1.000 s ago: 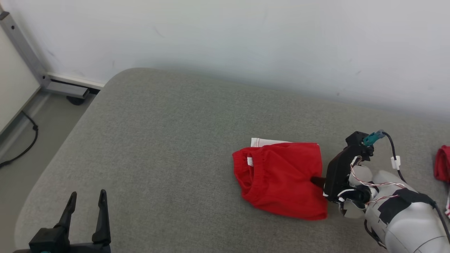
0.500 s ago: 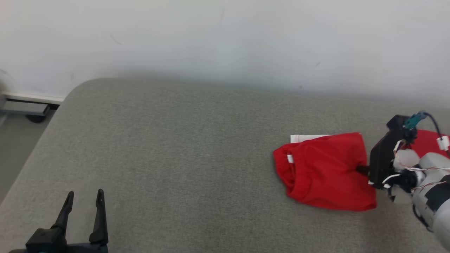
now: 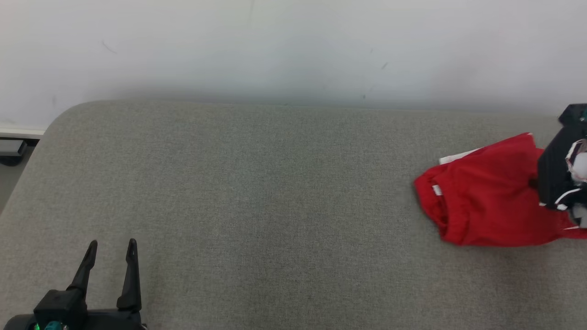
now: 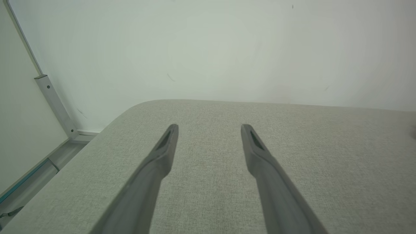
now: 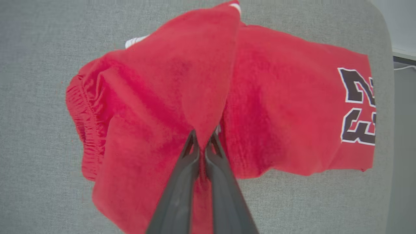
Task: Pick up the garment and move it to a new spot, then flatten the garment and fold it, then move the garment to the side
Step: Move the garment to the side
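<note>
A grey cushion (image 3: 257, 183) spreads under me. The red garment (image 3: 486, 201), folded, its elastic waist at 9 o'clock, lies at the cushion's 3 o'clock edge, against a red numbered cloth (image 5: 354, 107). My right pincer (image 5: 203, 138) pinches the garment's fold. My left pincer (image 3: 113, 243) gapes wide at 7 o'clock.

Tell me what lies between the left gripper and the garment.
Bare grey cushion in the head view; nothing sits between the left gripper and the red garment.
</note>
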You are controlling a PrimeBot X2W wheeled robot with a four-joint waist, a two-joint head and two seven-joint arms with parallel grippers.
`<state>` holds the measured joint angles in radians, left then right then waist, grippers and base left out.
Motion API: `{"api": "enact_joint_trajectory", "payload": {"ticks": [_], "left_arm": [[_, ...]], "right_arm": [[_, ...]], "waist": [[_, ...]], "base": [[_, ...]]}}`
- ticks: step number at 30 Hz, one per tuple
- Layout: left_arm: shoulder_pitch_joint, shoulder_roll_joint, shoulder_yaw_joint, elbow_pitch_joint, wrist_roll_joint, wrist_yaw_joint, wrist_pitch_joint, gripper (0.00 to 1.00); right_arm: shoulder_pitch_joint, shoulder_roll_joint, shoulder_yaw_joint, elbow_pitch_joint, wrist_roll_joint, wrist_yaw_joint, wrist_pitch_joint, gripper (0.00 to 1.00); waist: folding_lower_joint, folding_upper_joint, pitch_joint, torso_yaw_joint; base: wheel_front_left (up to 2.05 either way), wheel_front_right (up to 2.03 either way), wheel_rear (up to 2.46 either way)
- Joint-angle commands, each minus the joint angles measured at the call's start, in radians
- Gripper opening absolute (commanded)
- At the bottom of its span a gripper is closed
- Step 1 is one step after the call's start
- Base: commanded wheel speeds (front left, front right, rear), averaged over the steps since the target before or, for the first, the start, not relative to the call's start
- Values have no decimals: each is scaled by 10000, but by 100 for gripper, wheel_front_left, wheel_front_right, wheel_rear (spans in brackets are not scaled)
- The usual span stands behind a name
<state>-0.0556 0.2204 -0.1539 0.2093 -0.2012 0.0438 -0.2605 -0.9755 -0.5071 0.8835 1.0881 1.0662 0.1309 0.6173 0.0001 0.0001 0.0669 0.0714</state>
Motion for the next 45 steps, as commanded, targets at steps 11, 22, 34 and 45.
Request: {"api": "enact_joint_trajectory", "payload": {"ticks": [11, 22, 34, 45], "left_arm": [[-315, 148, -41, 3, 96, -131, -60, 100], [-461, 122, -38, 38, 115, -125, -60, 100], [-622, 103, -89, 11, 138, -220, -60, 100], [-695, 107, -38, 90, 152, -241, -60, 100]], "right_arm": [[-1147, -798, 235, 835, -794, -7, -96, 0], [-1789, -1157, 321, 1519, -1256, -7, -18, 0], [-2118, -1534, 548, 1880, -1787, -9, -232, 0], [-2002, -1594, 443, 2028, -2174, -7, 76, 0]], "waist": [[-1, -1, 396, 146], [-1, -1, 637, 179], [-1, -1, 902, 308], [-1, -1, 1009, 476]], "base": [[0, 0, 0], [0, 0, 0], [0, 0, 0], [0, 0, 0]]}}
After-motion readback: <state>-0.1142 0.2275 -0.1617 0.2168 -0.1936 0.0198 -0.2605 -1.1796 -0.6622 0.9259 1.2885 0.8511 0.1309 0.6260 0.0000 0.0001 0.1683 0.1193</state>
